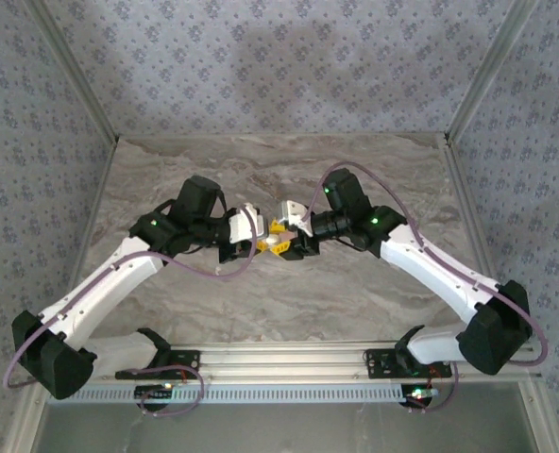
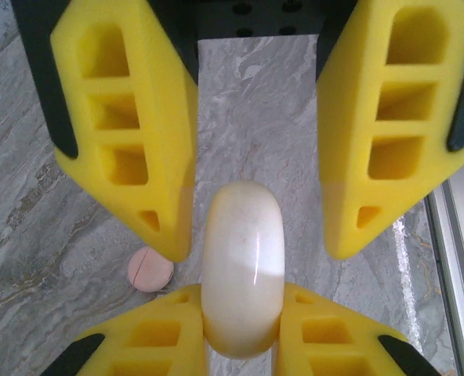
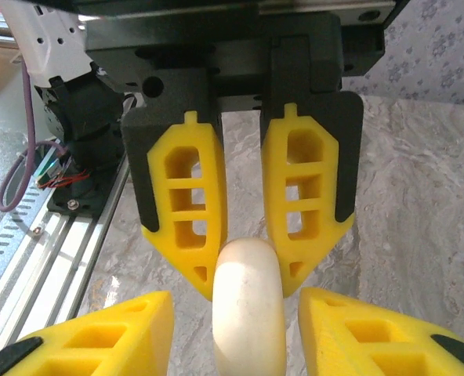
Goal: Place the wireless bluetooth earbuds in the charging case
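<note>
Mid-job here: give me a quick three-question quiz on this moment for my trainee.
1. True or false: the left gripper clamps the white case.
2. The right gripper's jaws stand: A) shut on the case; B) open, either side of it; C) shut on nothing.
3. What colour is the puck lying on the table?
Key: 1 true; 2 B; 3 pink.

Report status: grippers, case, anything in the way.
Left gripper shut on white charging case. Right gripper open, jaws either side of it, not touching. Small pink round piece on marble table below.
</note>
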You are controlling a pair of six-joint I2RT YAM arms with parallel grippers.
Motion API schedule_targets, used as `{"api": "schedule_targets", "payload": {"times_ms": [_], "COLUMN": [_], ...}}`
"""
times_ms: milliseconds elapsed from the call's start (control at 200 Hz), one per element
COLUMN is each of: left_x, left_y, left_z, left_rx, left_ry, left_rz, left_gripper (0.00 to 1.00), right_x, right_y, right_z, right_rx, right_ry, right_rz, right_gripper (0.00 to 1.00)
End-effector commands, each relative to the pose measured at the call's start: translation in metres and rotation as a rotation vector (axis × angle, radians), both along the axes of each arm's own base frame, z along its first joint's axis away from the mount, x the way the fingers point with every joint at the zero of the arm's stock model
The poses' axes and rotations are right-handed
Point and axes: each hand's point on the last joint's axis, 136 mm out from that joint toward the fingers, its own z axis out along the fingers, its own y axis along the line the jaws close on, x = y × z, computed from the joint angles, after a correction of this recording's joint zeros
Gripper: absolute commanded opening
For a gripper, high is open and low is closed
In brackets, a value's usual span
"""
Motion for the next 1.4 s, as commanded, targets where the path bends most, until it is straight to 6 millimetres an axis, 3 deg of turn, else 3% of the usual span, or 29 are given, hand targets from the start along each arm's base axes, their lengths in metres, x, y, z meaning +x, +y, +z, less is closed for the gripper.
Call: {"api": "schedule_targets", "payload": {"times_ms": [0, 170, 290, 395, 535, 899, 1194, 1394], "left_x": [-0.002, -0.002, 0.003, 0.002, -0.001, -0.008, -0.008, -0.007], "left_y": [-0.002, -0.002, -0.003, -0.001, 0.000, -0.007, -0.009, -0.010], "left_z": [0.014, 0.015, 0.017, 0.031, 0.045, 0.051, 0.052, 0.053], "left_rx": [-0.017, -0.022, -0.082, -0.226, -0.334, -0.380, -0.383, -0.382], "left_ry": [-0.031, -0.029, -0.021, -0.012, -0.016, 0.041, 0.055, 0.057], "left_rz": [-0.016, -0.012, 0.010, -0.008, -0.029, -0.093, -0.103, -0.102], "left_gripper": [0.20, 0.21, 0.37, 0.48, 0.50, 0.49, 0.39, 0.38], "right_x": [0.000, -0.003, -0.005, -0.004, -0.006, -0.008, -0.010, -0.010], "right_y": [0.002, 0.002, -0.003, -0.011, -0.019, -0.016, -0.011, -0.009], "right_z": [0.008, 0.010, 0.018, 0.029, 0.039, 0.049, 0.048, 0.048], "right_rx": [-0.003, 0.004, 0.050, 0.129, 0.198, 0.251, 0.250, 0.248], "right_ry": [-0.020, -0.016, -0.007, 0.002, 0.015, 0.023, 0.032, 0.030], "right_rz": [0.014, 0.030, 0.044, 0.043, 0.051, 0.086, 0.104, 0.107], "right_gripper": [0.44, 0.20, 0.13, 0.13, 0.13, 0.13, 0.14, 0.14]}}
